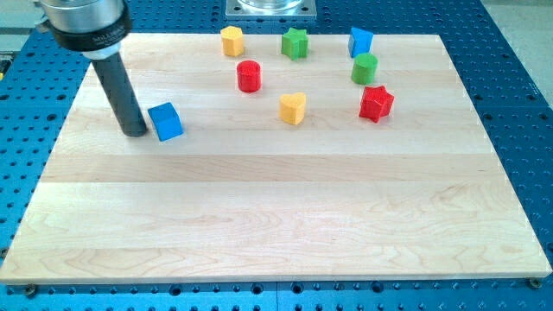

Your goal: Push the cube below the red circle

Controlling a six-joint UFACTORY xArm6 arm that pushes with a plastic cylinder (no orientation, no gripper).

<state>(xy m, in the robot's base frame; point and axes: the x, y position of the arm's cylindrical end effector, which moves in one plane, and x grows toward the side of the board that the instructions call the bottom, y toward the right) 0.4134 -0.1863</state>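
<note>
No claw here: your tip (135, 131) sits just at nine o'clock of the blue cube (166, 121). Push steadily toward three o'clock, stopping beneath the red circle (249, 76).

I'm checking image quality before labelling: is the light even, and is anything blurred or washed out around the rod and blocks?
Camera view: light is soft and even, shadows short and faint under the blocks; my tip beside the blue cube is sharp, as is the red cylinder; mild glare only on the metal plate at the view's top.
</note>
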